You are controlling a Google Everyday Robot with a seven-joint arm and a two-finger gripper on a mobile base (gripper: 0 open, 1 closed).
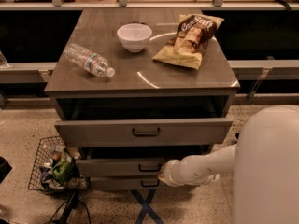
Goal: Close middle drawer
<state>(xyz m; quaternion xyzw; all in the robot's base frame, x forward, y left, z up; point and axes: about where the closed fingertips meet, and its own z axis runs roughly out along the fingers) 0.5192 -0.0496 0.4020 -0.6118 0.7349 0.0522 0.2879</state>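
Sitting slightly pulled out of the grey-brown cabinet [140, 76], under its wide-open top drawer [93, 133], the flat-fronted middle drawer [114, 168] is showing a dark bar handle. The smooth white gripper [164, 172] is resting just right of that front's handle; I cannot tell its grip.

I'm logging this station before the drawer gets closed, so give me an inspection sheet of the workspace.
Surface: cabinet top holds a white bowl, a water bottle lying on its side, and a chip bag.
Job's things: middle drawer partly pulled out; top drawer pulled out further.
Clutter: wire basket of odds on the floor, left of the cabinet.
Grippers: hand at the middle drawer's front, beside its handle.
Cables: dark cable on the floor below the basket.
Surroundings: speckled floor, blue tape cross.
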